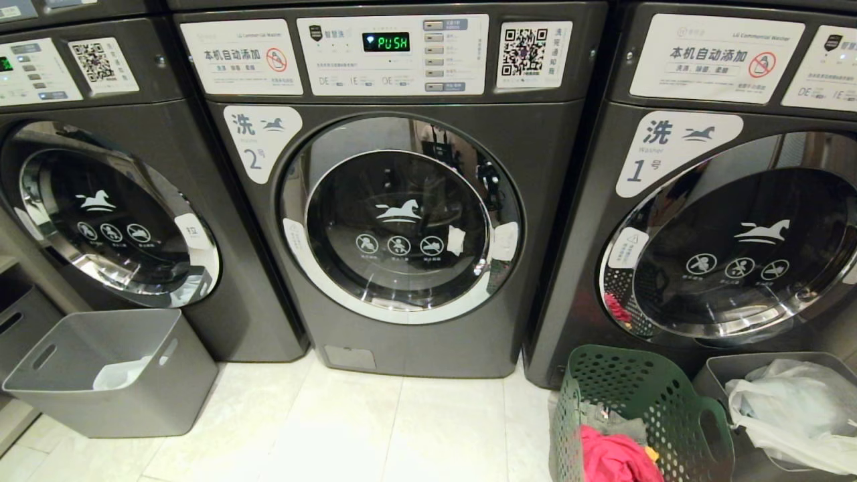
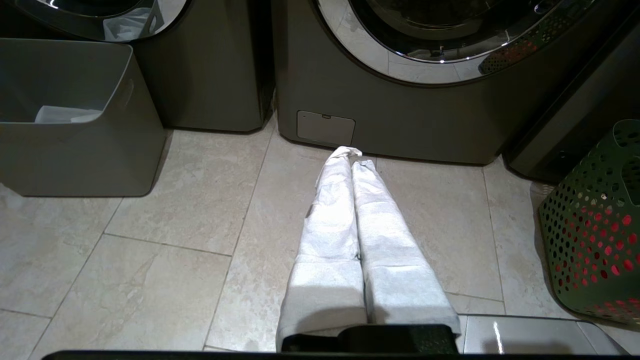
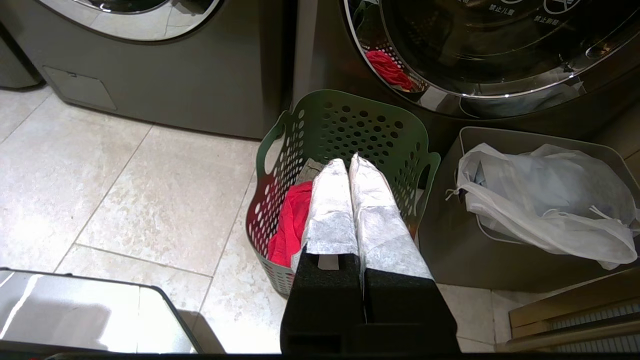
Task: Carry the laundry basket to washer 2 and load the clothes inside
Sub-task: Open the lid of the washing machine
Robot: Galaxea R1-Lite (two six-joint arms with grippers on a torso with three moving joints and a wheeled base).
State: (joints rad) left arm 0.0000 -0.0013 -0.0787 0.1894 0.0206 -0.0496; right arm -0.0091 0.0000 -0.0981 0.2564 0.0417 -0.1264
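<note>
Start of task, nothing picked up yet; laundry basket [image 1: 639, 415] sits on the floor in front of washer 1 [image 1: 696, 194], just beside a grey bin with white bag [image 1: 790, 408], off to the right of washer 2 [image 1: 402, 214]; clothes [image 3: 292, 225] are in the basket, pink-red garment on top, greyish piece behind it; washer 2 door [image 1: 402, 217] is closed, display reads PUSH; left gripper [image 2: 350, 152] has its cloth-wrapped fingers pressed together, empty, pointing at the base of washer 2; right gripper [image 3: 347, 162] likewise pinched together, empty, hovering over the basket, not touching; judged step: approach and grasp basket; next move needs the jaws spread, then a hold on the rim or a slot handle [image 3: 272, 150]; washer door also needs opening before loading.
</note>
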